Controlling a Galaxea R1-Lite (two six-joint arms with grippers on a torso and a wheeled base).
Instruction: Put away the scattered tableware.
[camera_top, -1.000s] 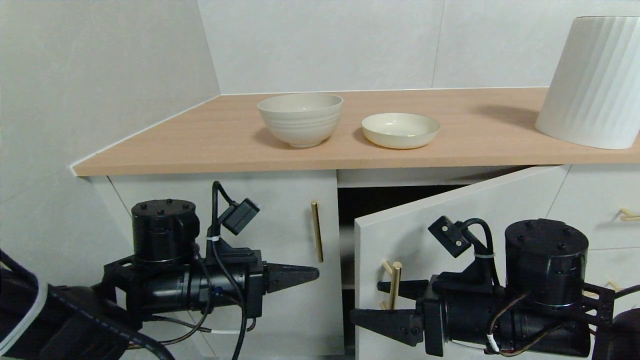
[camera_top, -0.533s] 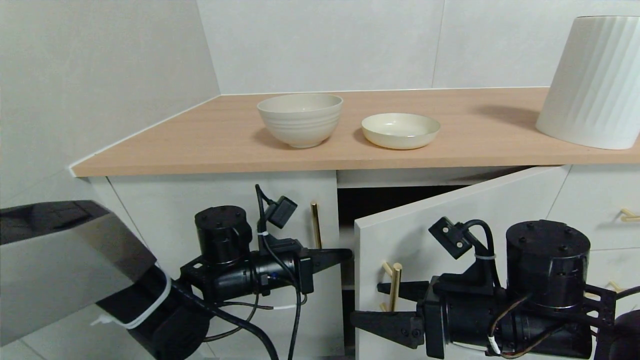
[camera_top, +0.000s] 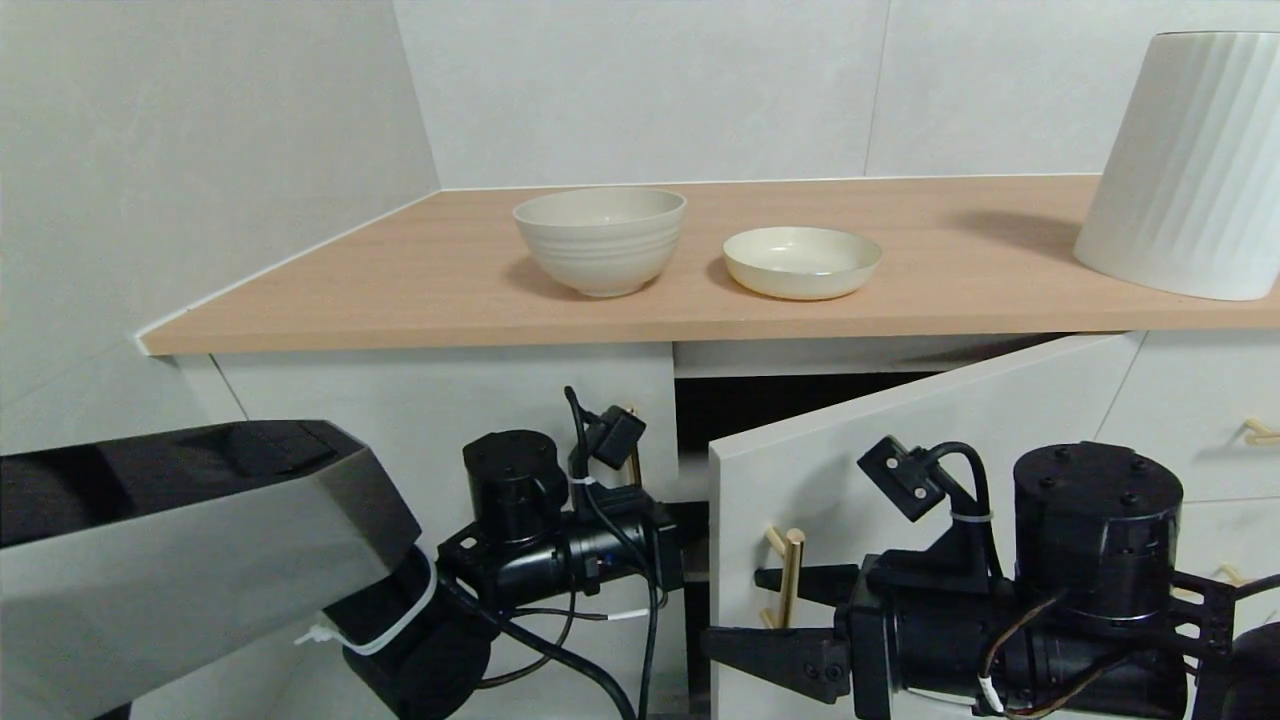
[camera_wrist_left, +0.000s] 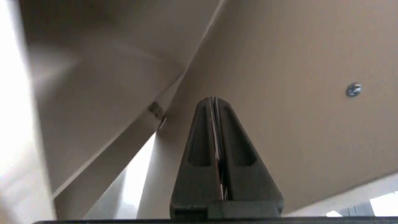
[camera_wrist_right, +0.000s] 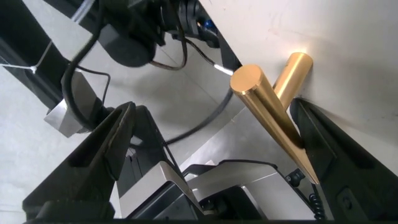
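On the bench: a deep pale bowl (camera_top: 600, 240) and a shallow cream dish (camera_top: 802, 261) sit upright side by side, near the front edge and apart from each other. Neither is held.
Bench (camera_top: 400, 290): wooden, running into the left back corner where the tiled walls meet.
Right end of the bench: a tall white ribbed shade (camera_top: 1185, 165), cut off by the edge of the head view, well apart from the dish.
Cupboard below: the right door (camera_top: 900, 450) stands ajar, with a dark gap between it and the shut left door (camera_top: 450, 420). I cannot make out anything inside that gap.
My left pincer (camera_wrist_left: 213, 124): fingers pressed together, holding nothing. In the head view its tip goes into the dark gap and I lose sight of it there. My left wrist view has pale boards close around the tip and one screw (camera_wrist_left: 353, 89). I cannot tell which boards they are.
My right pincer (camera_top: 775, 610): spread, one finger on each side of the open door's gold handle (camera_top: 791, 570), not pinching it. Whether one finger touches the handle's post I cannot tell.
Left door's handle (camera_top: 635, 468): mostly hidden behind my left wrist's camera.
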